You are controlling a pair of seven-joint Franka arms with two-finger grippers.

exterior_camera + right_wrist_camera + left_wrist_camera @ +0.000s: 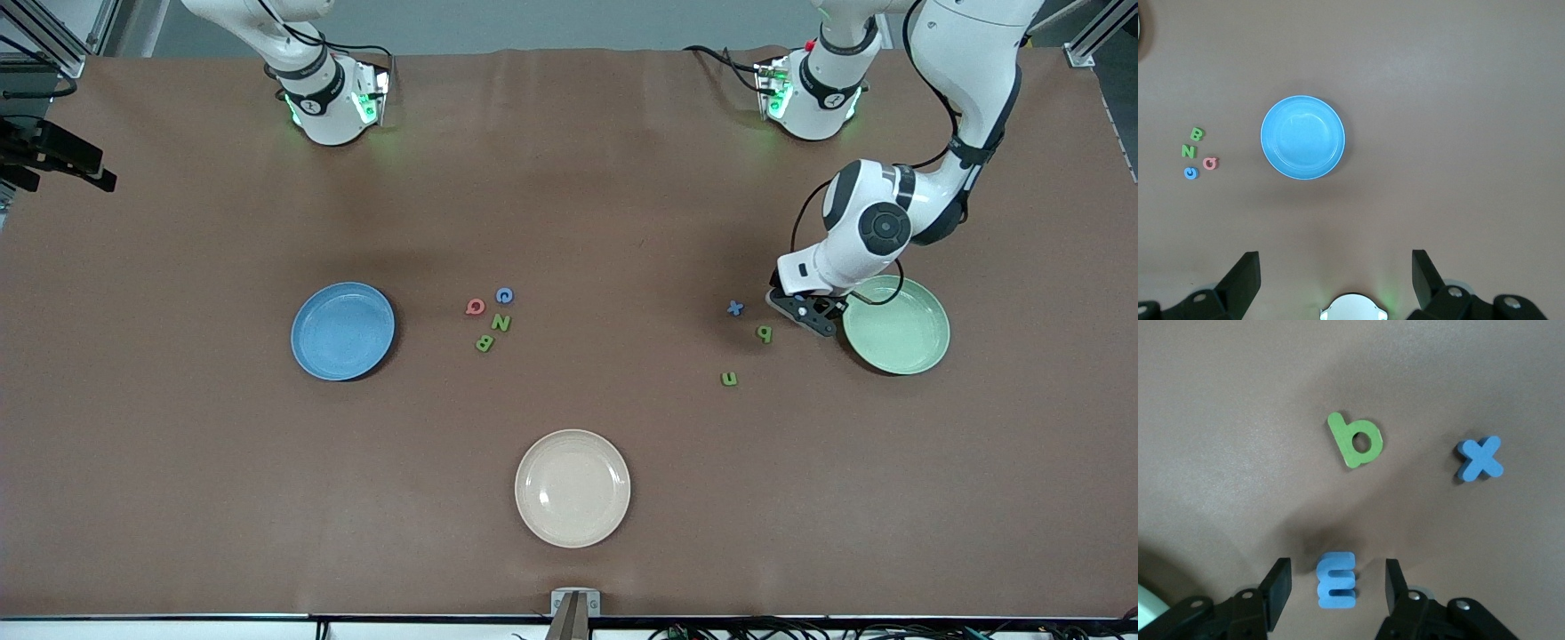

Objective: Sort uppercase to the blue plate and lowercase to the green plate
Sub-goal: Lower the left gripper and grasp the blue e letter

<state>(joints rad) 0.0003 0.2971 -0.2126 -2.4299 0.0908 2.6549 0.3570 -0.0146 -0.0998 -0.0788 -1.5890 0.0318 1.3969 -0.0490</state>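
Note:
My left gripper [807, 314] [1337, 575] is open and low at the table, beside the green plate [898, 325]. Its jaws stand on either side of the blue m [1337, 580] without touching it; the m is hidden in the front view. The green b [765, 333] [1356, 440], blue x [734, 308] [1480, 459] and green u [729, 379] lie on the table close by. The red Q [475, 307], blue C [504, 295], green N [500, 323] and green B [484, 342] lie together mid-table, beside the blue plate [343, 331] [1303, 137]. My right gripper [1336, 260] is open, empty and high over its base.
A cream plate [573, 488] lies nearest the front camera, mid-table. Both arm bases [333, 102] [811, 98] stand along the table's back edge. The capitals also show in the right wrist view [1197, 152].

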